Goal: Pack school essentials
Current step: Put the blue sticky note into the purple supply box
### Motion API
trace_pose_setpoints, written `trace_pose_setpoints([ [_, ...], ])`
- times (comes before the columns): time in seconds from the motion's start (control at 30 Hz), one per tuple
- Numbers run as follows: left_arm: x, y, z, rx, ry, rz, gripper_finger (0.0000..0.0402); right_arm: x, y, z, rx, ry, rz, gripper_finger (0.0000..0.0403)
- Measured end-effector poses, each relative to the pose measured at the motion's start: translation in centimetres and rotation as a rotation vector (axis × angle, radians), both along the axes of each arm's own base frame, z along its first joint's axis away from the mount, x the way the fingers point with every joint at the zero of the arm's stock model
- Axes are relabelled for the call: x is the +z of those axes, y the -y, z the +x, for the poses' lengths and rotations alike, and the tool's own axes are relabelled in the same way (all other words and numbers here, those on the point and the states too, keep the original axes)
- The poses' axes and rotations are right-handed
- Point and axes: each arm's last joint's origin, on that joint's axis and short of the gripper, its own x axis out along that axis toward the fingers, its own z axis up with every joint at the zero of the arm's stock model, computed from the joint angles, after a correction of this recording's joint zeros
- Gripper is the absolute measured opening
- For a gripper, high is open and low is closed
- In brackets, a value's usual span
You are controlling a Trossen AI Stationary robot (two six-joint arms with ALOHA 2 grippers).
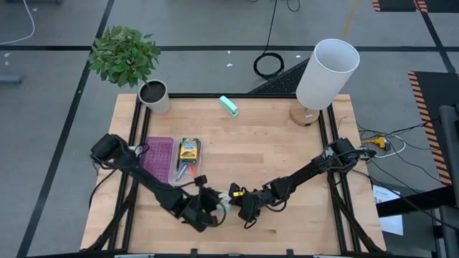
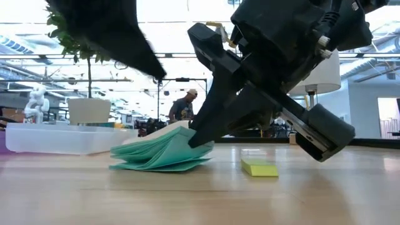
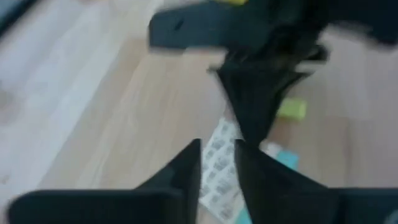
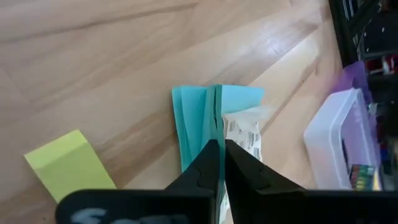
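Note:
The patterned square pad (image 2: 164, 152) lies near the table's front middle, its teal pages fanned out and its printed cover (image 4: 244, 132) showing. My right gripper (image 4: 222, 149) is shut on it, and its fingers slant down to it in the low view (image 2: 199, 136). My left gripper (image 3: 217, 152) hovers just left of the pad (image 1: 217, 204), raised above it, with its fingers a little apart and the pad showing beyond the gap. The tiny yellow piece (image 2: 259, 167) lies flat on the table to the pad's right. The yellow-green crayon box (image 1: 188, 149) lies farther back. My right gripper pinches the edge of the pad's upper pages (image 4: 213, 127) between its two fingers, next to the printed cover. The fingers slant down from the table's right. That edge is raised and the pages fan apart, while the lowest pages (image 2: 156, 167) stay on the table.
A purple-and-clear flat case (image 1: 159, 159) holds the crayon box. A teal block (image 1: 229, 105) is at the far middle, a potted plant (image 1: 153, 94) at the far left and a white lamp (image 1: 323, 72) at the far right. Bare wood stretches between them.

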Motion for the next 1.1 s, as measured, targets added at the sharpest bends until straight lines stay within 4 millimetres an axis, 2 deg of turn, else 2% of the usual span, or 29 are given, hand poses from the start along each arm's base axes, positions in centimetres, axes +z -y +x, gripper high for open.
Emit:
trace_pose_setpoints([
  [0.13,0.3,1.5,-0.4,-0.022,0.08,0.07,0.0171,0.7,0.5,-0.1,-0.05,-0.018,0.052,0.0007],
  [0.33,0.0,2.5,0.4,-0.039,0.175,0.11,0.0287,2.8,1.8,-0.4,-0.165,-0.04,0.156,0.0006],
  [0.5,-1.0,1.8,1.3,-0.02,0.153,0.113,0.0338,4.3,3.6,-0.4,-0.253,-0.07,0.302,0.0006],
  [0.6,-1.5,1.3,1.6,-0.003,0.14,0.105,0.0342,4.9,4.3,-0.6,-0.296,-0.09,0.337,0.0006],
  [0.7,-1.8,1.0,1.6,0.012,0.119,0.111,0.033,5.1,4.6,-0.8,-0.295,-0.112,0.343,0.0006],
  [1.1,-2.1,-0.1,2.0,0.036,0.077,0.063,0.0218,5.1,4.6,-0.9,-0.297,-0.122,0.344,0.001],
])
